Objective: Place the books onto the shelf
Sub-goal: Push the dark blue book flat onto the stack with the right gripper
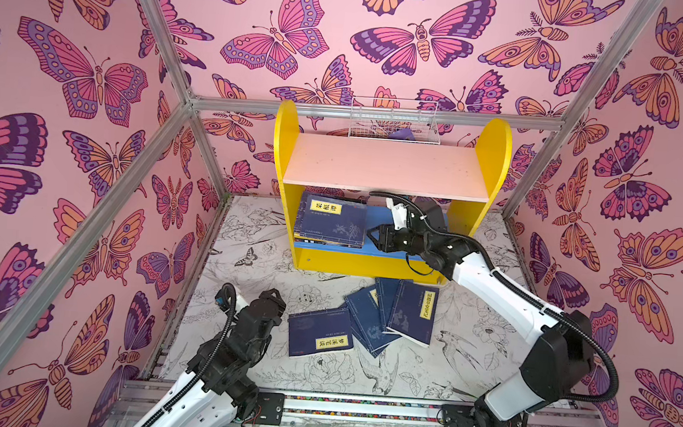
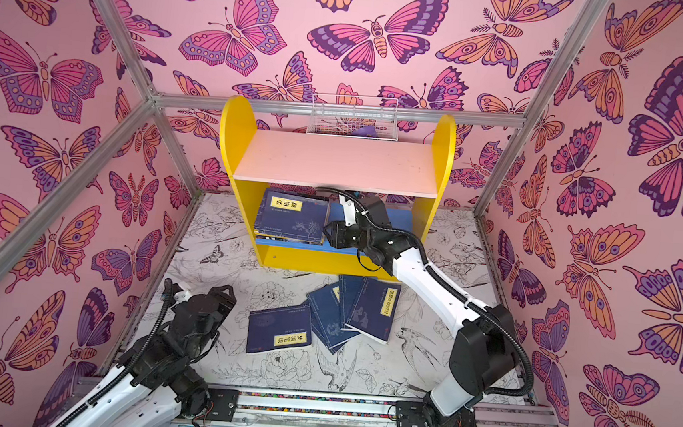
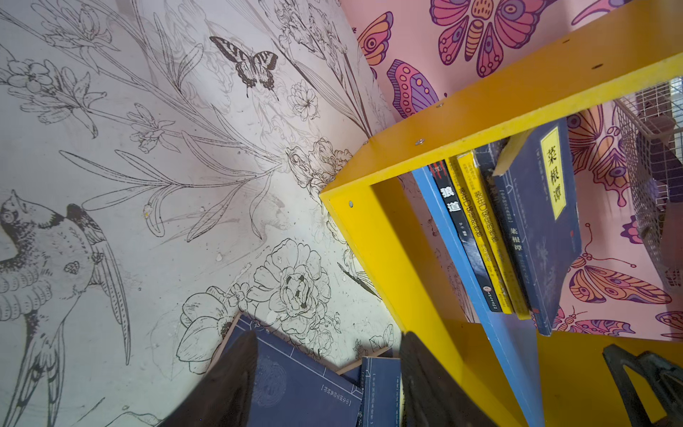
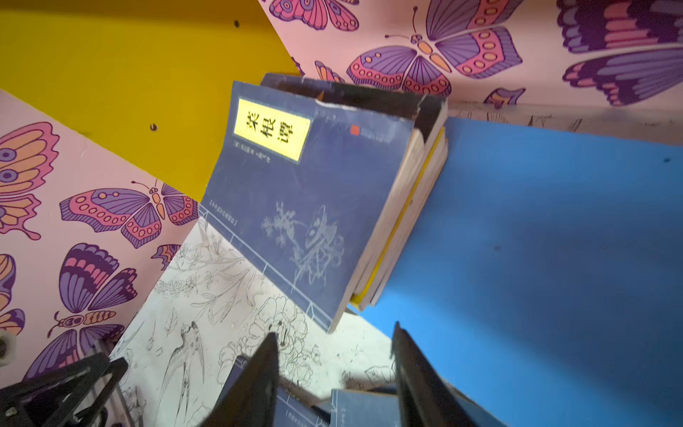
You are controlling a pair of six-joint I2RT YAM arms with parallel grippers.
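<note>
**Books half shelved; right hand beside the stack, holding nothing**

I take the shelf (image 1: 389, 166) as my landmark: a yellow-sided unit standing on the table (image 1: 246, 232), with a pale pink upper board and a blue lower board (image 4: 536, 229).

On the blue board, at the shelf's left end, a stack of books (image 1: 331, 222) lies flat beside the yellow side panel. The topmost is navy with a yellow title label (image 4: 271, 129); from the left wrist view I see a black spine (image 3: 458, 229) and two yellow spines (image 3: 488, 236) beneath it. Their long axes run left to right along the shelf, covers flat, facing up.

In front of the shelf, on the table, a fan of navy books (image 1: 381, 318) lies flat and overlapping, with one more navy book (image 1: 319, 336) beside it, still waiting.

My right hand (image 1: 373, 236) sits over the blue board, just right of the stack, fingers parted and empty. My left hand (image 1: 272, 301) hovers left of the loose books, fingers also apart, gripping nothing.
</note>
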